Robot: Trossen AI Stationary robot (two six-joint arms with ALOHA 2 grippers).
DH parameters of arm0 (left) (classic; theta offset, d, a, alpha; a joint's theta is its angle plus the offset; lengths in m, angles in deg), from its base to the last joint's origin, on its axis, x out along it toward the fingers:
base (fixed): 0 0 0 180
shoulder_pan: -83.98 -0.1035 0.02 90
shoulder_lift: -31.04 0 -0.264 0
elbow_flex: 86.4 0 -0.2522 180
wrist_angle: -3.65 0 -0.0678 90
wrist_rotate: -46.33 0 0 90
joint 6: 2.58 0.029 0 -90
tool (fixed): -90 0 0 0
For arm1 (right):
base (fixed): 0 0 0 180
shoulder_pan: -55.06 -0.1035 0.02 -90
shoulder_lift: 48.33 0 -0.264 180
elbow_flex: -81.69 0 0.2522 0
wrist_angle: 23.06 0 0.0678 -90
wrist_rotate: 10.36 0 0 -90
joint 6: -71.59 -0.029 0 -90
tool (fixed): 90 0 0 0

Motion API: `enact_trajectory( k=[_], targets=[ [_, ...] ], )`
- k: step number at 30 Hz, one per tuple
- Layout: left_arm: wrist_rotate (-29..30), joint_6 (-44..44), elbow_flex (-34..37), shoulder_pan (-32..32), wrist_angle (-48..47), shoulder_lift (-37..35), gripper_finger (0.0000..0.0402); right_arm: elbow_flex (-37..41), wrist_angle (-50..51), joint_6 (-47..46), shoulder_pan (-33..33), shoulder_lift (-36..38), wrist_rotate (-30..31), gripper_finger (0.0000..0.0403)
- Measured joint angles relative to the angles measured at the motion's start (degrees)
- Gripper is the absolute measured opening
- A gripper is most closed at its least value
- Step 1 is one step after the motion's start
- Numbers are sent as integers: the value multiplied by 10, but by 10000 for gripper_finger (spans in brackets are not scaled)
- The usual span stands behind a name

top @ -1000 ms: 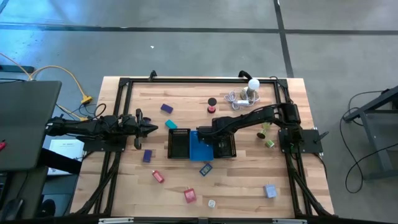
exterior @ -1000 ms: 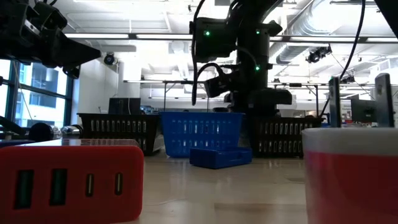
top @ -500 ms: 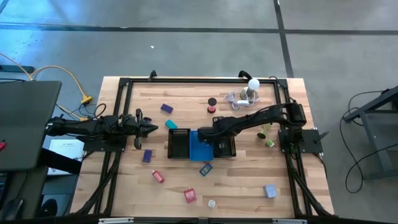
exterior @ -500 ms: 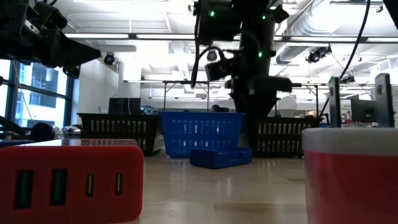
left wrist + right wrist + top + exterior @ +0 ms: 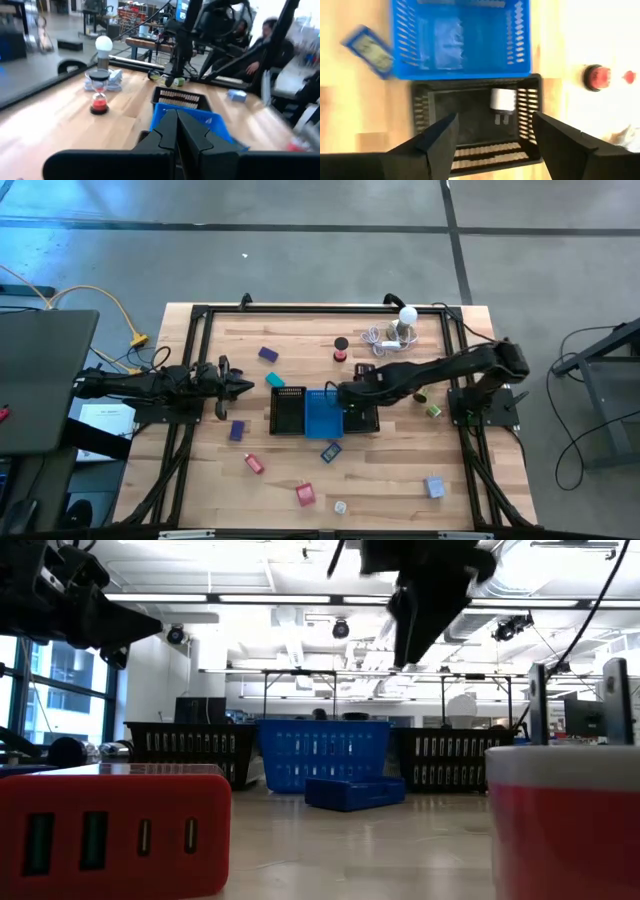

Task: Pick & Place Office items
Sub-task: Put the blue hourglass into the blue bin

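My right gripper (image 5: 341,393) hangs open, high above the trays, with nothing between its fingers (image 5: 495,135). Below it a white plug adapter (image 5: 501,102) lies on the floor of the right black mesh tray (image 5: 364,420). Beside that tray stand the blue tray (image 5: 323,416) and the left black mesh tray (image 5: 288,410). Loose office items lie around them: a purple block (image 5: 268,354), a teal block (image 5: 274,380), a blue item (image 5: 331,451), a red block (image 5: 305,494) and a grey block (image 5: 434,486). My left gripper (image 5: 247,388) waits shut and level at the table's left.
A white bulb with coiled cable (image 5: 402,320) stands at the far edge, with a small red-and-black hourglass (image 5: 341,348) beside it. Two green spools (image 5: 431,402) lie near the right arm's base. A black frame (image 5: 200,312) rims the table. A red charger (image 5: 110,830) lies close to the low camera.
My right gripper has risen from low over the right black mesh tray to well above the trays, drawing back a little toward the table's right edge. The trays and loose items have stayed where they were.
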Motion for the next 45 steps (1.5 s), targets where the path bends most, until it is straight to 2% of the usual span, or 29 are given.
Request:
enact_trajectory(
  k=[2, 6, 11, 14, 18, 30, 35, 41, 45],
  targets=[
    [0, -18, 0, 0, 8, 0, 1, 0, 6, -22, -13, 16, -7, 244],
    [2, 23, 0, 0, 6, 0, 1, 0, 2, -46, -39, 28, -5, 244],
    [39, -21, 0, 0, 11, 0, 1, 0, -4, -59, -63, 29, -3, 244],
    [48, -17, 0, 0, 18, 0, 1, 0, -4, -64, -72, 29, 5, 244],
    [48, -4, 0, 0, 41, 0, 1, 0, -4, -72, -77, 29, 9, 244],
    [43, 30, 0, 0, 7, 0, 5, 0, -4, -72, -76, 29, 9, 244],
    [42, 28, 0, 0, 7, 0, 47, 0, -4, -72, -76, 29, 9, 244],
    [42, 25, 0, 0, 2, 0, 139, 0, -5, -72, -76, 28, 9, 244],
    [-3, -19, 0, -1, -6, 0, 197, 0, -8, -72, -76, 28, 9, 244]
  ],
)
